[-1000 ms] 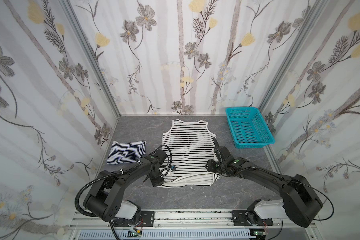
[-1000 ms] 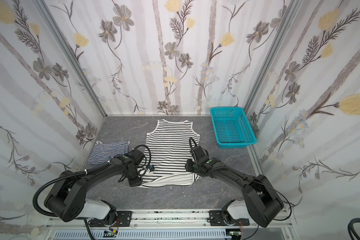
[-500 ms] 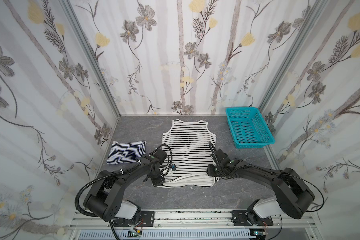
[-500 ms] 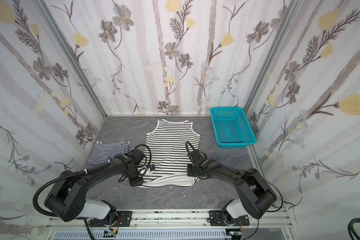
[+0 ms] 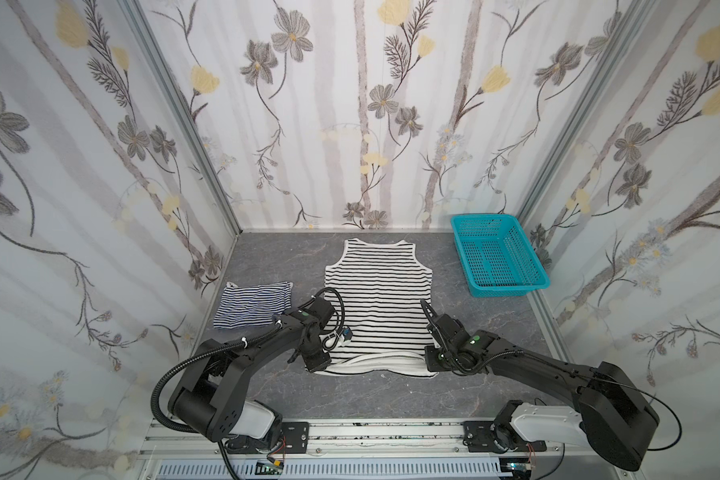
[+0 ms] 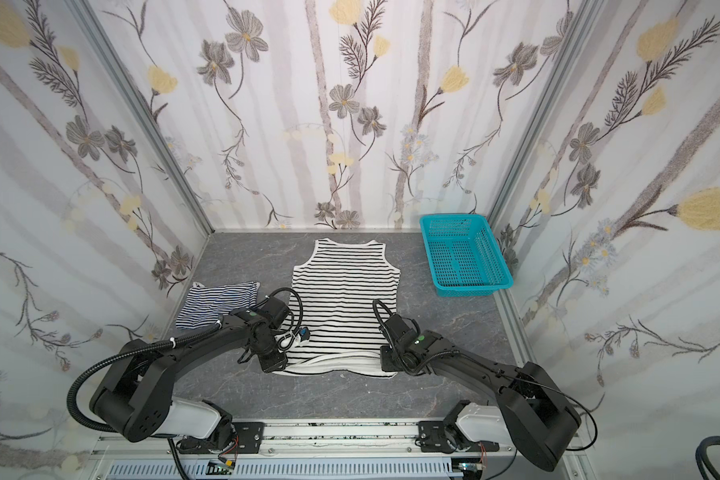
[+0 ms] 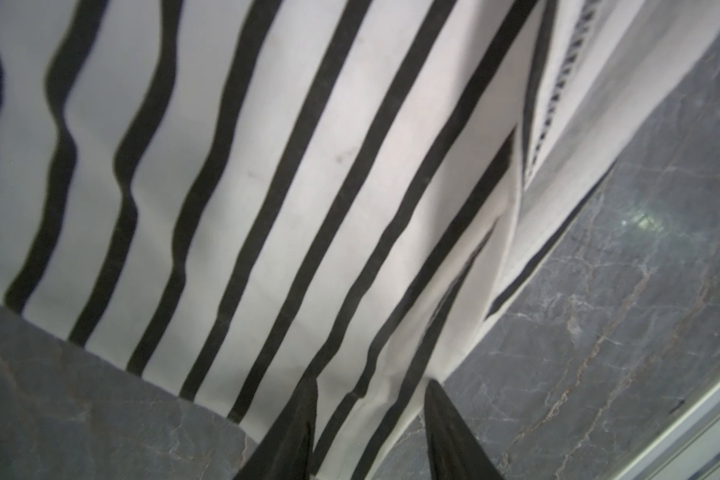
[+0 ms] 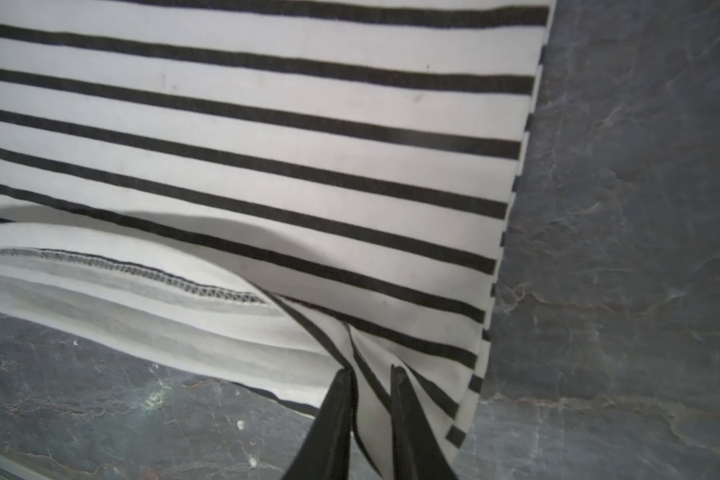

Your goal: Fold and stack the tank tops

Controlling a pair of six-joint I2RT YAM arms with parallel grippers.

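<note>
- The right gripper (image 5: 432, 362) is now being held at the near right corner of the black-and-white tank top (image 5: 377, 291), having been brought forward from the top's right side edge, and its jaws are being drawn in from the wider gap of a second ago
- In the right wrist view a fold of the striped hem corner is being pinched between the narrow jaws of that gripper (image 8: 373, 372), with creases being pulled in towards the fingertips
- The left gripper (image 5: 317, 365) is being kept at the near left corner of the same hem, where it was a second ago
- In the left wrist view its jaws are being held partly apart, astride the corner, with striped cloth lying between them and not visibly being squeezed
- The black-and-white tank top is being left spread in the middle of the grey table (image 5: 391, 399), neck towards the far side, with its near hem being lifted slightly so that the white inside is being shown
- The navy-and-white tank top (image 5: 252, 305) is being left folded on the table to the left, apart from the other top
- A teal basket (image 5: 512, 288) is being left at the far right of the table, well apart from both tops
</note>
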